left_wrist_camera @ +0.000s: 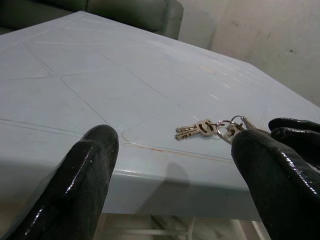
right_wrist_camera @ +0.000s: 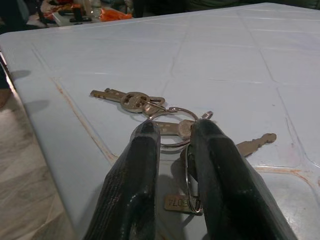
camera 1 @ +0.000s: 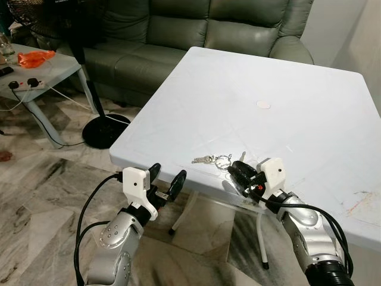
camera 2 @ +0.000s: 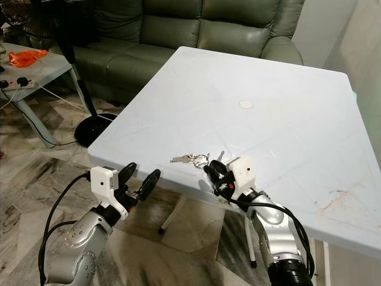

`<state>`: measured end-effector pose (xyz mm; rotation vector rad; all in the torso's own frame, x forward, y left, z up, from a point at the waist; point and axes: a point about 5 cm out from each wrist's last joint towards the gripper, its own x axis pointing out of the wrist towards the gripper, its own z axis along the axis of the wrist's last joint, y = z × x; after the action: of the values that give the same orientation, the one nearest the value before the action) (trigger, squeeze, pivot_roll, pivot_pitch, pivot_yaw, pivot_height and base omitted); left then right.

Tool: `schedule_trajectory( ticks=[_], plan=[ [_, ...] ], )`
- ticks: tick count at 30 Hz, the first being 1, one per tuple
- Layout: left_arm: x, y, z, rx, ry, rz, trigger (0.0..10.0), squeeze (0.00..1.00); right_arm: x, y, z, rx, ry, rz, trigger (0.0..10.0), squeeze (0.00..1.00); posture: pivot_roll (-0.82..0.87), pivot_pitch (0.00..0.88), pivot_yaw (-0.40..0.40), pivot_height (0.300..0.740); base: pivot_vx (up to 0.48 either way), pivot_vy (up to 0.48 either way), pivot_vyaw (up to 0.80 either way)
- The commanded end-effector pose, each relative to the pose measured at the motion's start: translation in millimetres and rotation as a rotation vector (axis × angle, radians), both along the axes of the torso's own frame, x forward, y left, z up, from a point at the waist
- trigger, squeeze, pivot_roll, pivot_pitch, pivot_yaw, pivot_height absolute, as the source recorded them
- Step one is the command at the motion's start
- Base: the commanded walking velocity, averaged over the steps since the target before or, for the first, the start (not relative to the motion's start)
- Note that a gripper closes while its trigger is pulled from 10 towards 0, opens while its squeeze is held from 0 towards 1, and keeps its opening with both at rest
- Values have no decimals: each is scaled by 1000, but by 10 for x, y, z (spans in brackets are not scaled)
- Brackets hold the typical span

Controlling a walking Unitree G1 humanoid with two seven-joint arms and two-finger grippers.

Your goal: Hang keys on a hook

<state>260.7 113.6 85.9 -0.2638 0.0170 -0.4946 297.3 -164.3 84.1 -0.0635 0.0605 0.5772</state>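
nearby, keys (camera 1: pixel 215 159) on pale blue table (camera 1: pixel 286 101); sofa (camera 1: pixel 196 36) behind.

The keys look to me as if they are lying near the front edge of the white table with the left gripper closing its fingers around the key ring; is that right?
Not quite: it is the right gripper whose fingers are around the key ring, as the right wrist view shows. The keys do lie near the front edge of the white table. The left gripper is open, short of the table edge.

Silver keys (camera 1: pixel 209 159) – pale blue table (camera 1: pixel 297 101); grey-green sofa (camera 1: pixel 178 30).
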Motion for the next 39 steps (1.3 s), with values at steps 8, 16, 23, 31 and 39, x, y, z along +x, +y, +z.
schedule_trajectory(
  ticks=[8, 16, 23, 31, 39],
  plan=[
    [0, 11, 28, 5, -5, 3, 10000, 0, 46, -45, 6, -51, -12, -71, 10000, 0, -10, 58, -18, 740, 0, 0, 0],
    [-5, 7, 25, 4, -3, -1, 10000, 0, 30, -120, 8, -41, -20, -83, 7216, 0, -11, 60, -16, 740, 0, 0, 0],
    [-1, 9, 31, 3, -4, -1, 10000, 0, -1, -205, -8, -57, -13, -58, 8863, 0, -11, 61, -15, 740, 0, 0, 0],
    [-2, 16, 37, 2, -3, 0, 10000, 0, -63, -222, -24, -35, 8, 1, 3725, 0, -13, 63, -11, 740, 0, 0, 0],
    [1, 13, 36, 3, -2, -1, 10000, 0, -59, -226, -21, -37, -1, -1, 0, 0, -13, 63, -11, 740, 0, 0, 0]
  ],
)
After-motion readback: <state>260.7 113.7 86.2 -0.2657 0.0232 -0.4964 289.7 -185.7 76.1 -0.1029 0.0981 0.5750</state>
